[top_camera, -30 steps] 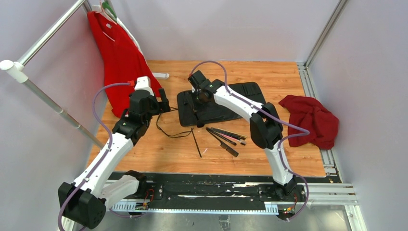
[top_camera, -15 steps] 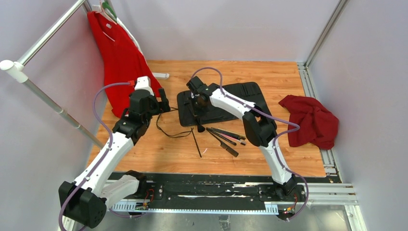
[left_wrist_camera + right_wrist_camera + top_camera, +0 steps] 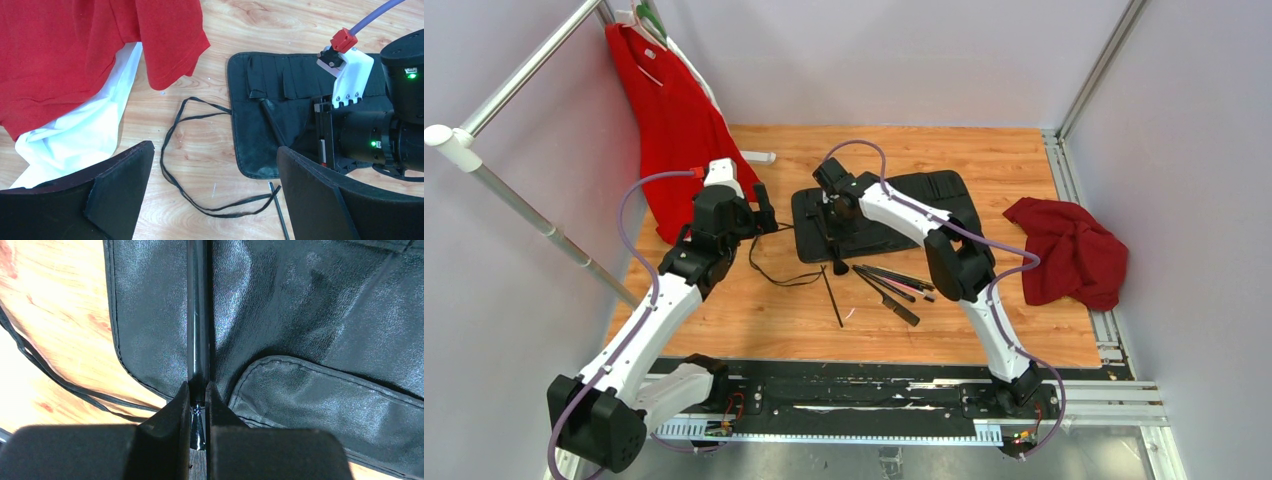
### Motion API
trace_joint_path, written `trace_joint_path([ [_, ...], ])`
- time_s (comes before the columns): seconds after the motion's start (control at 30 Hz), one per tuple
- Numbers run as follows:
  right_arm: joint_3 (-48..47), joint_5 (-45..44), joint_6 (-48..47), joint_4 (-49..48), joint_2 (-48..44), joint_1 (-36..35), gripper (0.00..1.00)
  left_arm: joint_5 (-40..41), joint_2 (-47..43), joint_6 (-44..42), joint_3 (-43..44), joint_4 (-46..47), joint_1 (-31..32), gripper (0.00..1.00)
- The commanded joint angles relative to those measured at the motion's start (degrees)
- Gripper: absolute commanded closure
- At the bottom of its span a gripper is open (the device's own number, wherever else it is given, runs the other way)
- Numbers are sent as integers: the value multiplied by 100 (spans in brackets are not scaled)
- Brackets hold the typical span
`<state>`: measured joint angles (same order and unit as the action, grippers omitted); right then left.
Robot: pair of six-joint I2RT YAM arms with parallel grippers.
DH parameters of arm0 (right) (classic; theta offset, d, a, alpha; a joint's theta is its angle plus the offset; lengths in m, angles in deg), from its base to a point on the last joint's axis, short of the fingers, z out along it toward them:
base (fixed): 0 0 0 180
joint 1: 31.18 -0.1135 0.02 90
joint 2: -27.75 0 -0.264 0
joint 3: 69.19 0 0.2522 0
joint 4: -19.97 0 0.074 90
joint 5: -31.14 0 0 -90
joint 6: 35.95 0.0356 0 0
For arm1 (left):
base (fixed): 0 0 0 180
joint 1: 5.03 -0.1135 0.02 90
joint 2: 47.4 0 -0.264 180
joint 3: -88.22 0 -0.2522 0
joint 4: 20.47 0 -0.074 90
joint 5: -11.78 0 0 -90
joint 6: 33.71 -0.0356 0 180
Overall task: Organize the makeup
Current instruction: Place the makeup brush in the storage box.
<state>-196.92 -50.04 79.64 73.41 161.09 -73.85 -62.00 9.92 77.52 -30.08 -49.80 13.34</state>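
Pinching a thin, stiff, glossy brush (image 3: 197, 315) in right claw (image 3: 199, 410), pointing twelve o'clock over case (image 3: 310, 310); likely light, slippery, best gripped mid-handle. With left claw (image 3: 212, 150) spread at nine o'clock.

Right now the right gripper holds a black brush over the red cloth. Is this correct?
Not quite. The right gripper holds the black brush over the black case, not the red cloth. The right wrist view shows it.

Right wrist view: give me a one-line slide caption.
Right gripper shut on a thin black makeup brush held over the black roll-up case.
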Motion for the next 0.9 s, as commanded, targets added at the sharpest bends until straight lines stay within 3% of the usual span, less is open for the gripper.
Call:
trace_joint_path([
  [0.0,-243,79,52,150,149,75,99,-41,38,-48,97,138,-64,2],
  [0.87,-743,138,174,-85,576,119,99,-111,178,-30,57,238,-132,2],
])
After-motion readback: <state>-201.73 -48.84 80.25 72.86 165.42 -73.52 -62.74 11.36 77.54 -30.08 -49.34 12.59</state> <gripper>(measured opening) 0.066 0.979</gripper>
